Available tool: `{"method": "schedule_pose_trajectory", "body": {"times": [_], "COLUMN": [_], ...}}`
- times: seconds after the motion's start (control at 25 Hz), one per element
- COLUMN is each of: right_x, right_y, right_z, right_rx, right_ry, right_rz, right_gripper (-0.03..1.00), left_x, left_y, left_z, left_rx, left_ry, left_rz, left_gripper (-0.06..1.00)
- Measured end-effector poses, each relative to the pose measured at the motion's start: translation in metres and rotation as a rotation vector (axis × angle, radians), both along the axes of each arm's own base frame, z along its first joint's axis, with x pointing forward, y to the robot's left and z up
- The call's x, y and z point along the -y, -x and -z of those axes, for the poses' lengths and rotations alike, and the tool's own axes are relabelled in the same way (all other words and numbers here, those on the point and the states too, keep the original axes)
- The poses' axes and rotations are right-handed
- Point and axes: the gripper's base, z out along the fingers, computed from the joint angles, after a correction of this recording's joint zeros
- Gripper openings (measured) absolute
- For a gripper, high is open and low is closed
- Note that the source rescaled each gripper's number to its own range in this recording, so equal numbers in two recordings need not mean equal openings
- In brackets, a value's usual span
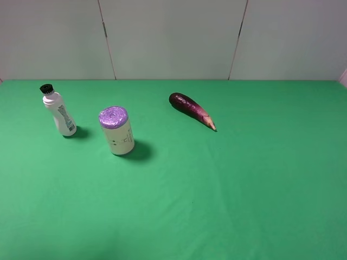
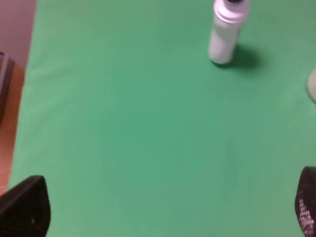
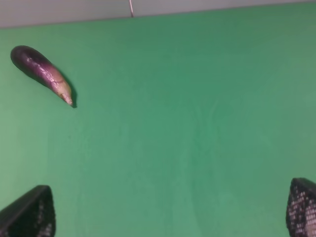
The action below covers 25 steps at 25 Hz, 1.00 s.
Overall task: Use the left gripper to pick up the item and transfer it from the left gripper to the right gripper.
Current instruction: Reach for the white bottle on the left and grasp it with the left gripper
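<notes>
While the left claw (image 2: 165, 212) and right claw (image 3: 164, 212) gape wide, the slim white plastic bottle (image 1: 59, 112) stands upright.

You see a green-covered table (image 1: 227, 189) carrying three things. The slim white bottle (image 1: 58, 111) with a black cap stands upright near the far left corner. The cream can (image 1: 117, 131) with a purple top stands upright near it, apart from it and a little closer to the front edge. The dark purple eggplant (image 1: 191, 109) lies on its side near the middle of the far edge, its pale tip angled toward the right edge.
</notes>
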Motion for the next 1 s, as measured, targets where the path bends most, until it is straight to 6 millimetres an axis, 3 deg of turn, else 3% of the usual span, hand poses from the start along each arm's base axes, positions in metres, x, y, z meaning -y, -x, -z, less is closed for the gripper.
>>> {"method": "schedule_pose_trajectory", "body": {"times": [0.4, 0.76, 1.0], "right_x": [0.0, 0.0, 0.0], "right_y": [0.0, 0.0, 0.0], "right_z": [0.0, 0.0, 0.0], "right_rx": [0.0, 0.0, 0.0], "right_ry": [0.0, 0.0, 0.0], "right_rz": [0.0, 0.0, 0.0], "right_gripper": [1.0, 1.0, 1.0], "left_x": [-0.003, 0.012, 0.022], "left_y": [-0.082, -0.161, -0.2], "left_z": [-0.009, 0.035, 0.069], "left_rx": [-0.108, -0.292, -0.388], "left_ry": [0.03, 0.049, 0.046], "left_rz": [-0.041, 0.018, 0.049], "left_gripper": [1.0, 1.0, 1.0]}}
